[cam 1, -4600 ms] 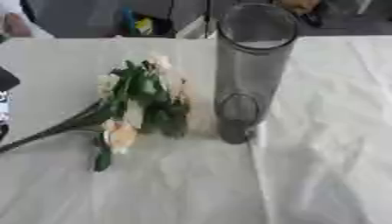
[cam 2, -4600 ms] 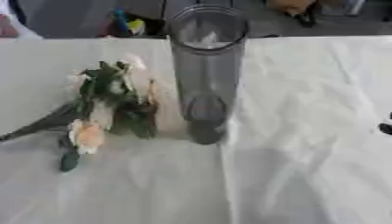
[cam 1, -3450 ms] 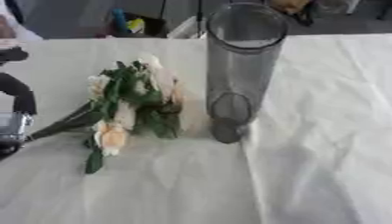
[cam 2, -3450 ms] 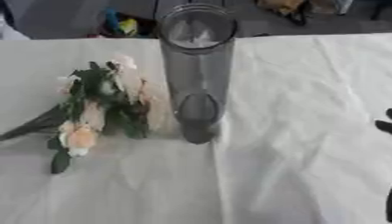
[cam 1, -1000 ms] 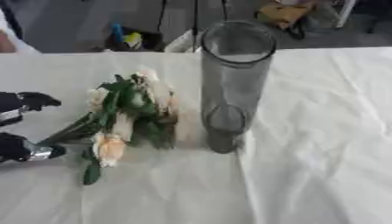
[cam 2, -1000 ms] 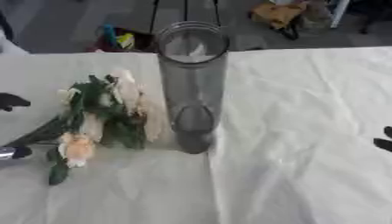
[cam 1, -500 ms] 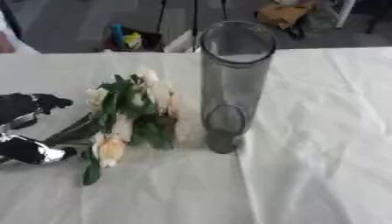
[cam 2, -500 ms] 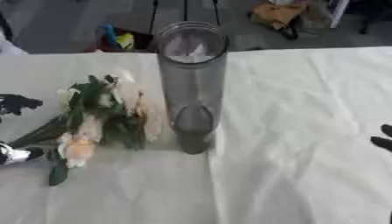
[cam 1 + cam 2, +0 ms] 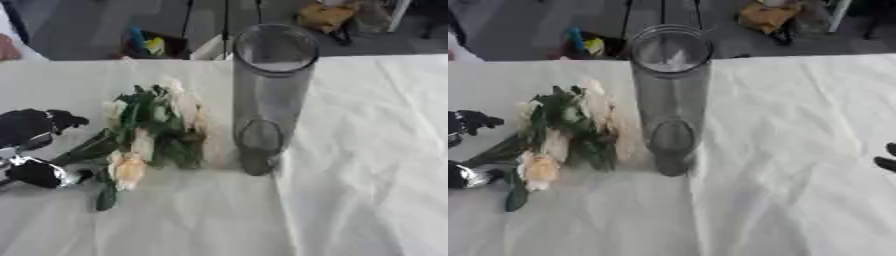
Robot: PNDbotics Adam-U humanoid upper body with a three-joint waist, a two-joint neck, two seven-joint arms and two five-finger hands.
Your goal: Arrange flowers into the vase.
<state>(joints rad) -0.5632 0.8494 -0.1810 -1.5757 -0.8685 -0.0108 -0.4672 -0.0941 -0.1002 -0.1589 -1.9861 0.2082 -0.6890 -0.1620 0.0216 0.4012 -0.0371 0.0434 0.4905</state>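
A bunch of cream and peach flowers (image 9: pixel 149 135) with green leaves lies on the white tablecloth, blooms toward the vase and stems (image 9: pixel 83 150) pointing lower left. Just right of it stands a tall clear glass cylinder vase (image 9: pixel 267 95), upright and holding nothing. My left hand (image 9: pixel 31 130) is open at the left edge, fingers above the stem ends and thumb (image 9: pixel 39 172) below them, so the stems lie in the gap. A dark sliver of my right hand (image 9: pixel 886 159) shows at the right edge, far from the vase.
The white cloth (image 9: pixel 367 165) is wrinkled and covers the whole table. Beyond the far edge is a grey floor with black stand legs (image 9: pixel 223 25), a yellow-brown bundle (image 9: pixel 328 15) and small coloured items (image 9: pixel 149 45).
My left hand has come down towards the table until fingers and thumb bracket the stem ends. The flowers and vase have stayed where they were.
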